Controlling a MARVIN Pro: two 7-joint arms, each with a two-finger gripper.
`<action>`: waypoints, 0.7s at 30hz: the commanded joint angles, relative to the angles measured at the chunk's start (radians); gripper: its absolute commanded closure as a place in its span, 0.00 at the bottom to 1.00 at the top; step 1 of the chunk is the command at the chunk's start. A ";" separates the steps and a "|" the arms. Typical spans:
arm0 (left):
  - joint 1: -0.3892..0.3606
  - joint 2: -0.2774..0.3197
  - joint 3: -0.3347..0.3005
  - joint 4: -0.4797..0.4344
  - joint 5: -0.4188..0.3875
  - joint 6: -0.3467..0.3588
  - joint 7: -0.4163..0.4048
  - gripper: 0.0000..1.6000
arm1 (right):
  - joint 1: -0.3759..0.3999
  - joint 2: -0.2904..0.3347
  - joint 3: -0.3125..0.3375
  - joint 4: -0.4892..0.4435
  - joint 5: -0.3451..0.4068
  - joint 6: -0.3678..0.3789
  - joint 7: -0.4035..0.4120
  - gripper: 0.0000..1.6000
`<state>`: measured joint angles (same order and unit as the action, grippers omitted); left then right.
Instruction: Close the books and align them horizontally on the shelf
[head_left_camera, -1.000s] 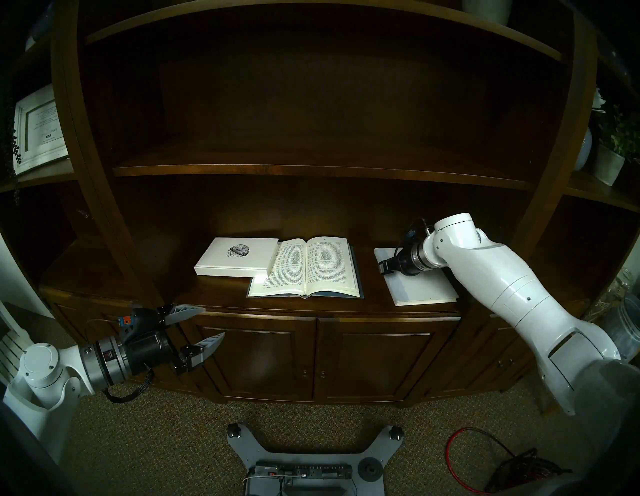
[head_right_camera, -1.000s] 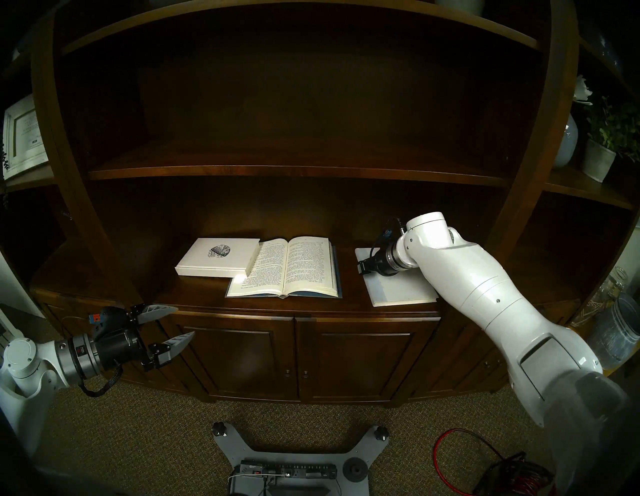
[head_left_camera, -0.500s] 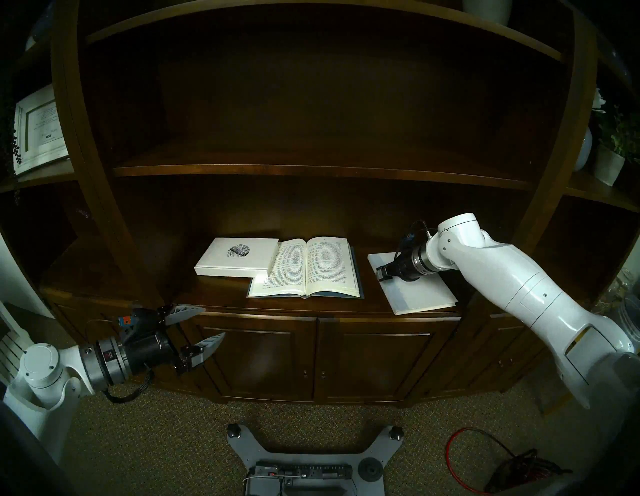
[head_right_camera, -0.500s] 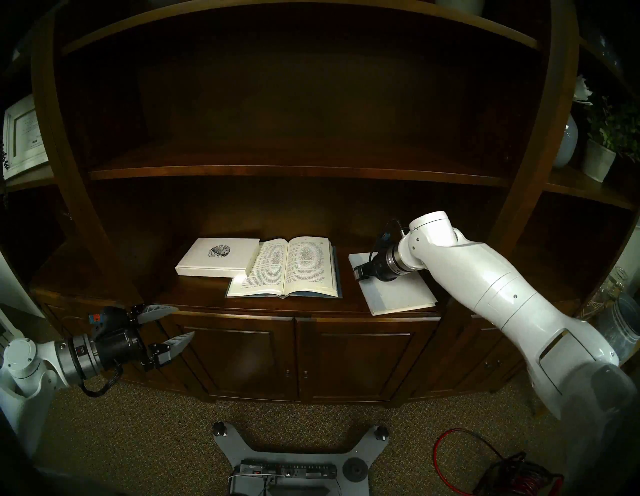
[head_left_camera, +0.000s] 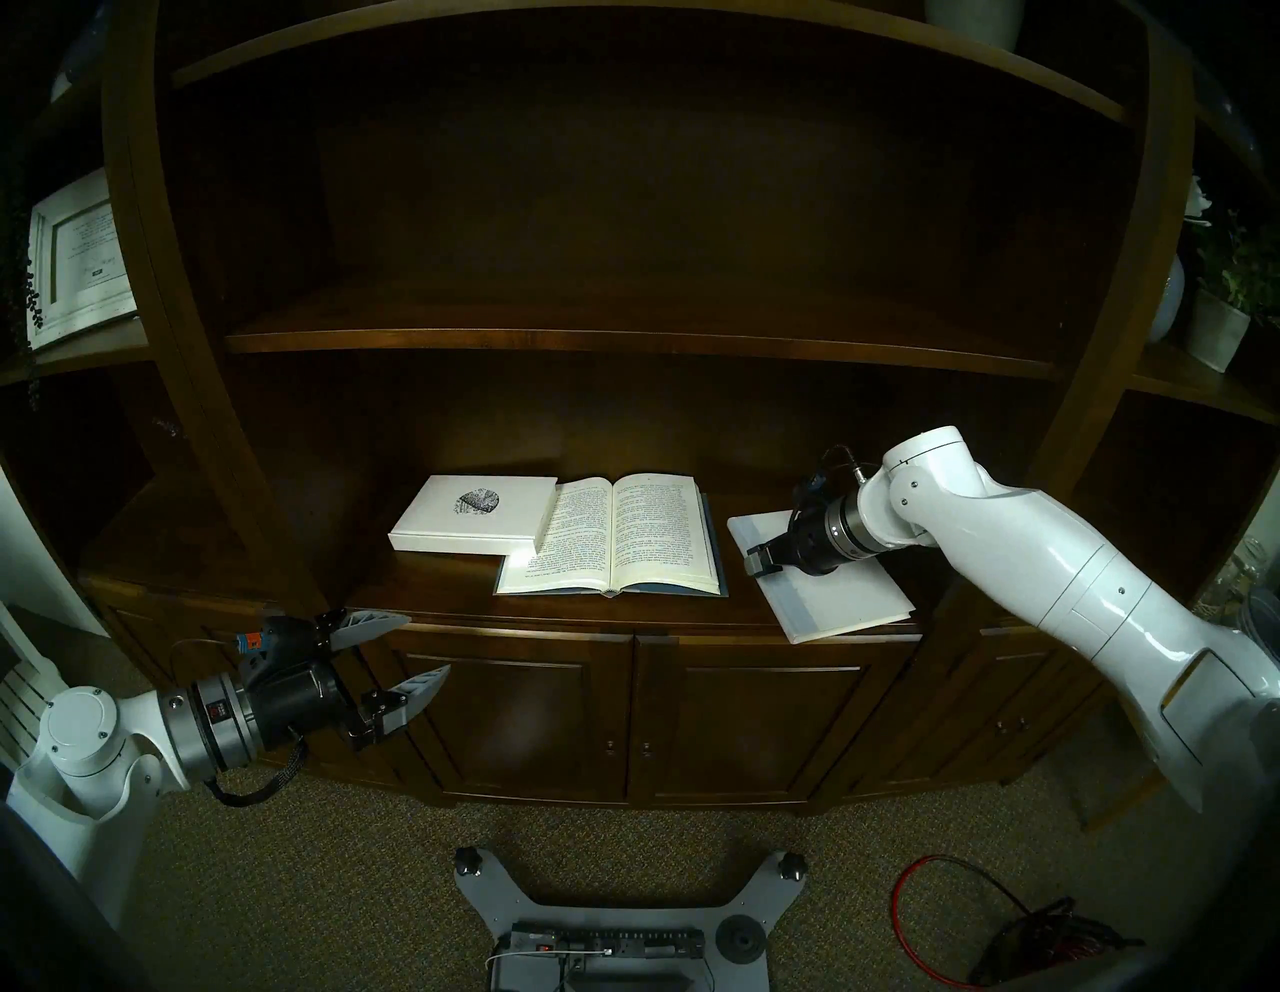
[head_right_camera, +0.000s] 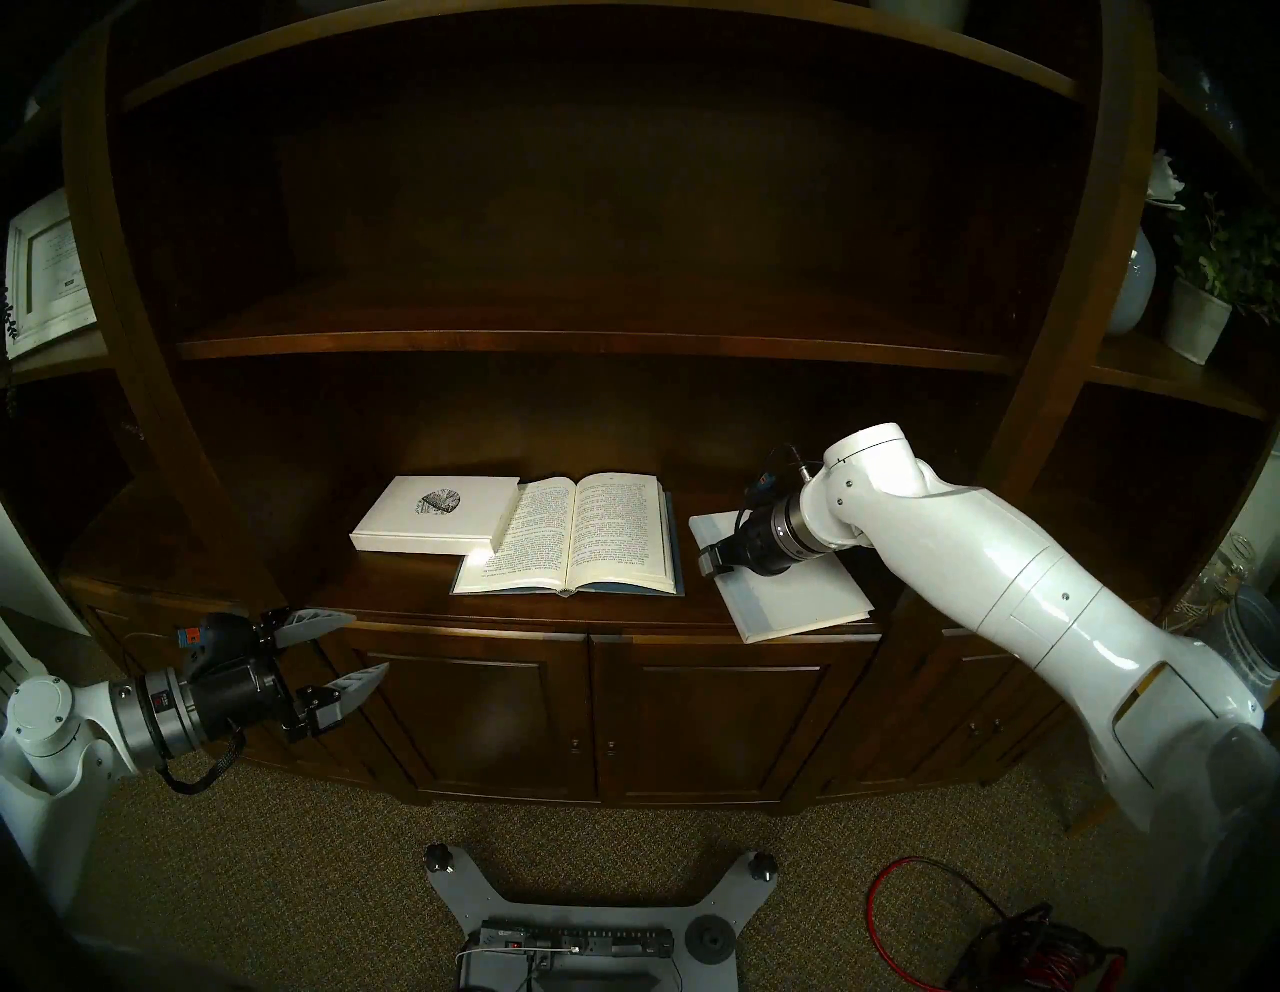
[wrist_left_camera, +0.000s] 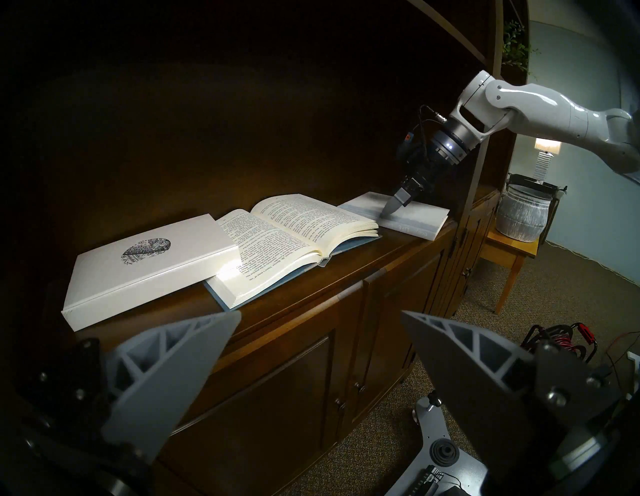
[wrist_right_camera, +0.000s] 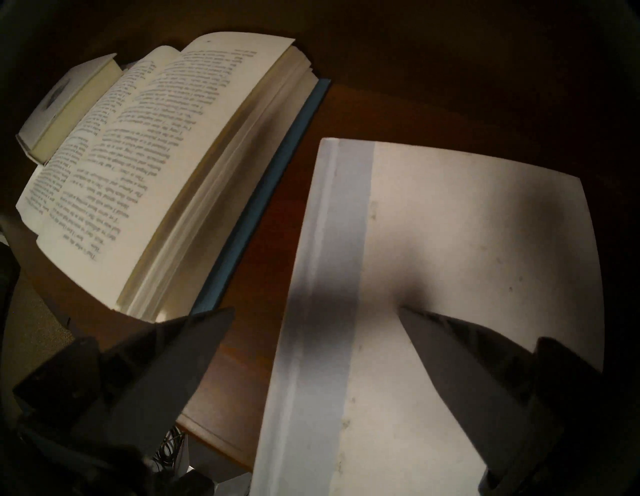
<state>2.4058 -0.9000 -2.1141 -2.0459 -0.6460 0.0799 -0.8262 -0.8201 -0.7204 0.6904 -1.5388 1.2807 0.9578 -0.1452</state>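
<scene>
While its grey fingers stand spread, the right gripper hangs tilted over the plain white closed book with a pale blue-grey spine strip, one fingertip at its cover. That book lies askew on the dark-brown wooden ledge, just right of the open blue-covered book with cream pages, whose left page the white book with a speckled oval overlaps. Low at left, the left gripper hangs spread, empty.

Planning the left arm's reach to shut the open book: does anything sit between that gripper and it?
Partly. The speckled white book overlaps the open book's left page corner, nearest the left gripper. The near edge and right half are unobstructed.
</scene>
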 joint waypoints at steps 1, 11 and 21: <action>-0.008 0.000 -0.009 -0.015 -0.006 -0.005 -0.001 0.00 | 0.004 0.109 0.060 -0.118 0.002 -0.039 0.001 0.00; -0.009 0.001 -0.007 -0.013 -0.005 -0.005 -0.001 0.00 | -0.018 0.217 0.078 -0.264 0.053 0.002 0.002 0.00; -0.009 0.002 -0.006 -0.012 -0.004 -0.004 -0.001 0.00 | -0.110 0.330 0.032 -0.446 0.102 0.002 -0.006 0.00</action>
<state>2.4057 -0.8996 -2.1128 -2.0446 -0.6452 0.0800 -0.8261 -0.8833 -0.5040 0.7235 -1.8438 1.3559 0.9621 -0.1429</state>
